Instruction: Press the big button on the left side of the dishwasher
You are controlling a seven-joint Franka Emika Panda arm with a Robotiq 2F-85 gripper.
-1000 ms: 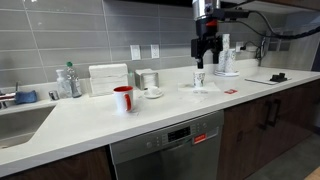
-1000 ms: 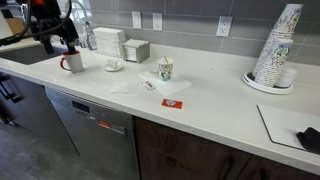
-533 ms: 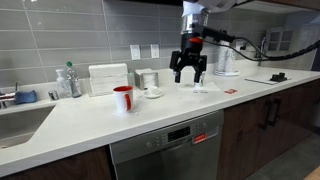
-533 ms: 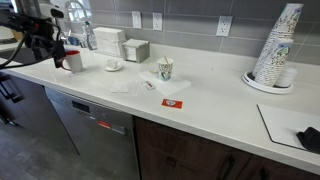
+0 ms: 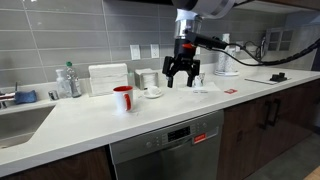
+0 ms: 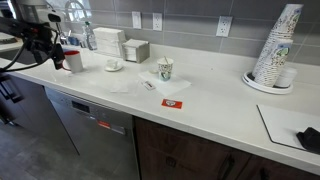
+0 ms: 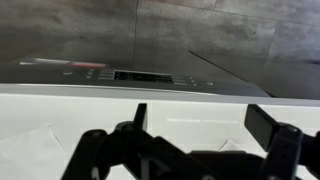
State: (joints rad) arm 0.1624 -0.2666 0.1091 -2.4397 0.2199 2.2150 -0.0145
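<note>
Your tool (image 5: 184, 80) has slid further left across the frame and hangs above the white surface (image 5: 90, 115), jaws spread wide. You find the dishwasher (image 5: 170, 150) at lower centre, under the surface's front edge.

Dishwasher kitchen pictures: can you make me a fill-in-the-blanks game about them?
1. The mug on the counter is coloured white and ___.
2. The tool hangs above the counter with its jaws ___.
3. The tall stack on the counter is made of paper ___.
Missing words: red; open; cups.
</note>
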